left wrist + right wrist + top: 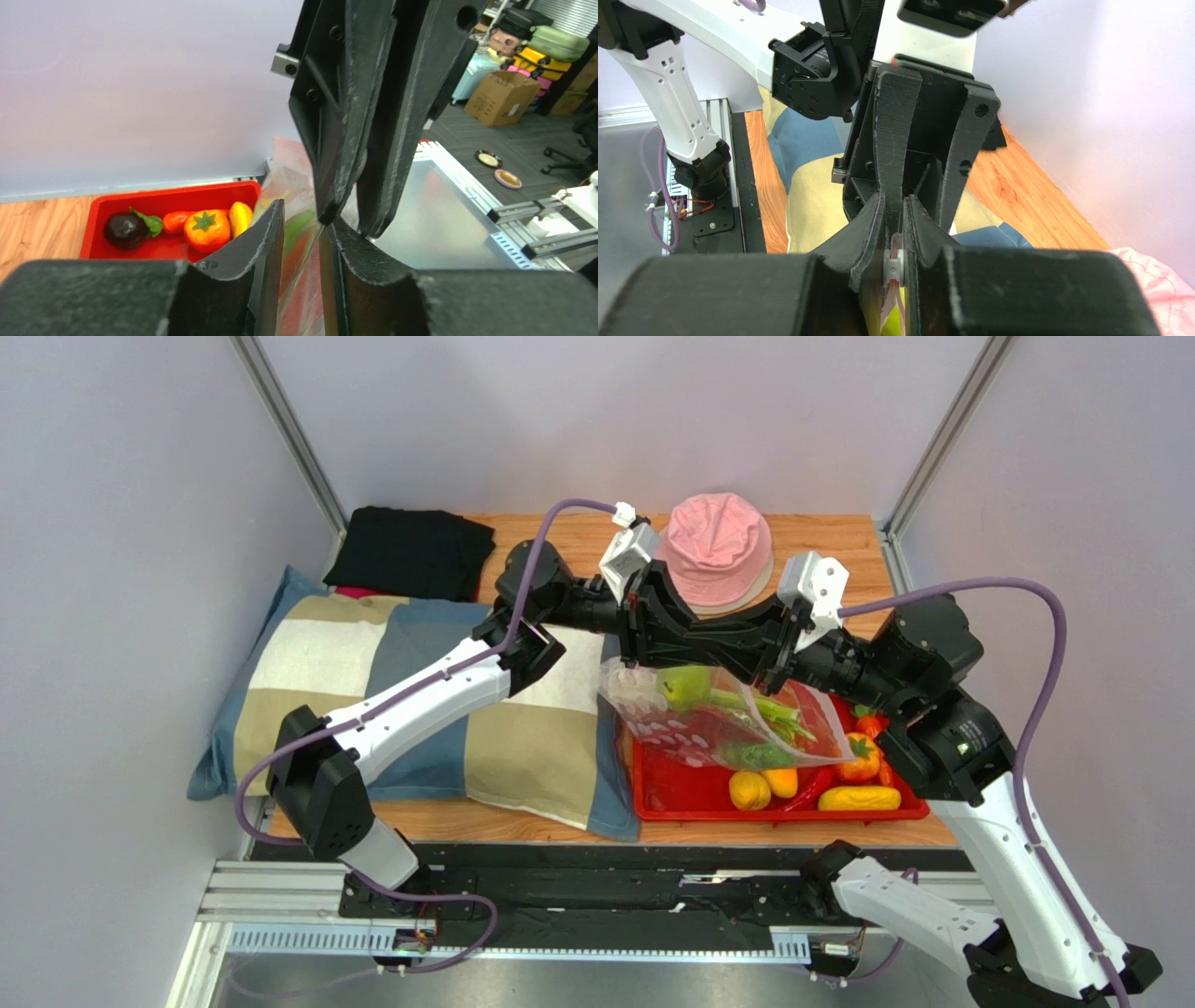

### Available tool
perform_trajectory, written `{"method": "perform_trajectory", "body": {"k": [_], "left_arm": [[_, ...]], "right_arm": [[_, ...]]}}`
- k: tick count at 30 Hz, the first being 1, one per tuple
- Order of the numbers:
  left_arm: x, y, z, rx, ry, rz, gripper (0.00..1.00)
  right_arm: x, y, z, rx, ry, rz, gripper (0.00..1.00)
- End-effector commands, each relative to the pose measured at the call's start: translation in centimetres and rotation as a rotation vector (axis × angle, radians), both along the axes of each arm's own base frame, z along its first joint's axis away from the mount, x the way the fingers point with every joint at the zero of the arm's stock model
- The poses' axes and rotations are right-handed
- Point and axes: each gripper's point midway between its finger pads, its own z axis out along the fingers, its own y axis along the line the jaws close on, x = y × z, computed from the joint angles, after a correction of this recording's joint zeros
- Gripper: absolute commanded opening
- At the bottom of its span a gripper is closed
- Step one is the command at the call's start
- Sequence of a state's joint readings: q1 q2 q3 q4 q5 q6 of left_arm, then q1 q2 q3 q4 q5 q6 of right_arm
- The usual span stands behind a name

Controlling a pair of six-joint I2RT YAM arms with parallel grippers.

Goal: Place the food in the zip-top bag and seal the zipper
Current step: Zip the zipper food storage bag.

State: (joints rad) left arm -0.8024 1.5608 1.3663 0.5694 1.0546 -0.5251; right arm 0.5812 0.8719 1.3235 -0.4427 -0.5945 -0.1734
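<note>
The dotted zip-top bag (701,735) hangs over the red tray (673,795) with its lower part in the air. Inside it I see the green apple (683,686), the celery (769,711) and the grape bunch (758,753); I cannot make out the lobster. My right gripper (776,676) is shut on the zipper's white slider (895,266) at the bag's top edge. My left gripper (737,651) meets it tip to tip. In the left wrist view the bag film (302,280) runs between the left gripper's fingers (270,231), with a gap showing.
Loose toy foods lie in the tray: an orange pepper (206,229), an eggplant (125,229), and yellow pieces (859,797). A patchwork pillow (421,700) lies left of the tray. A pink hat (718,546) and a black cloth (410,549) sit at the back.
</note>
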Motion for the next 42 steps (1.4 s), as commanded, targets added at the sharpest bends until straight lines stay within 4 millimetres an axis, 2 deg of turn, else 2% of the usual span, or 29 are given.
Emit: {"method": "perform_trajectory", "body": {"k": [1, 2, 3, 4, 5, 7, 8, 9, 10, 13, 14, 15, 17, 21, 25, 42], "left_arm": [[-0.9, 0.5, 3.0, -0.09, -0.034, -0.028, 0.17], [-0.8, 0.6, 3.0, -0.093, -0.025, -0.023, 0.0], [-0.8, 0.8, 3.4, -0.102, -0.013, -0.019, 0.0], [-0.2, 1.0, 3.7, -0.111, 0.003, 0.013, 0.0], [0.2, 1.2, 3.5, -0.106, 0.016, 0.025, 0.0], [0.8, 1.8, 3.6, -0.099, 0.018, 0.045, 0.0], [1.6, 2.2, 3.1, -0.076, 0.027, 0.062, 0.0], [1.6, 2.6, 3.2, -0.077, -0.008, 0.068, 0.0], [1.5, 2.9, 3.0, -0.065, -0.029, 0.059, 0.0], [1.0, 3.8, 2.4, -0.052, -0.119, 0.055, 0.0], [1.1, 3.9, 1.7, -0.031, -0.116, 0.06, 0.0], [1.0, 4.1, 1.8, -0.037, -0.148, 0.072, 0.0], [0.7, 4.2, 1.2, -0.014, -0.153, 0.06, 0.0], [0.4, 4.5, 1.0, -0.016, -0.188, 0.058, 0.0], [0.1, 4.7, 0.8, -0.019, -0.205, 0.05, 0.0], [0.5, 4.4, 0.8, -0.01, -0.198, 0.053, 0.0]], "right_arm": [[-0.9, 0.1, 5.0, 0.122, -0.109, 0.026, 0.0], [-0.7, 0.0, 5.0, 0.128, -0.101, 0.018, 0.0], [-0.2, -0.1, 5.1, 0.136, -0.091, -0.01, 0.0], [0.2, -0.2, 4.9, 0.135, -0.072, -0.032, 0.05], [0.4, -0.5, 5.3, 0.145, -0.058, -0.057, 0.35], [1.7, -0.9, 4.4, 0.112, -0.002, -0.126, 0.63], [1.6, -1.3, 5.4, 0.104, -0.025, -0.141, 0.78], [1.9, -1.4, 4.0, 0.048, 0.012, -0.151, 0.82], [2.2, -1.2, 3.6, 0.013, 0.019, -0.149, 0.84], [1.7, -1.3, 2.6, -0.082, 0.017, -0.119, 0.81], [1.9, -1.0, 1.9, -0.117, 0.023, -0.099, 0.77], [1.2, -1.1, 1.5, -0.159, 0.02, -0.067, 0.76], [1.6, -0.7, 0.6, -0.205, 0.05, -0.056, 0.73], [1.2, -0.4, -0.9, -0.286, 0.082, 0.003, 0.63], [1.0, 0.1, -1.3, -0.312, 0.048, 0.057, 0.55], [0.5, 1.0, -1.4, -0.337, -0.011, 0.153, 0.35]]}}
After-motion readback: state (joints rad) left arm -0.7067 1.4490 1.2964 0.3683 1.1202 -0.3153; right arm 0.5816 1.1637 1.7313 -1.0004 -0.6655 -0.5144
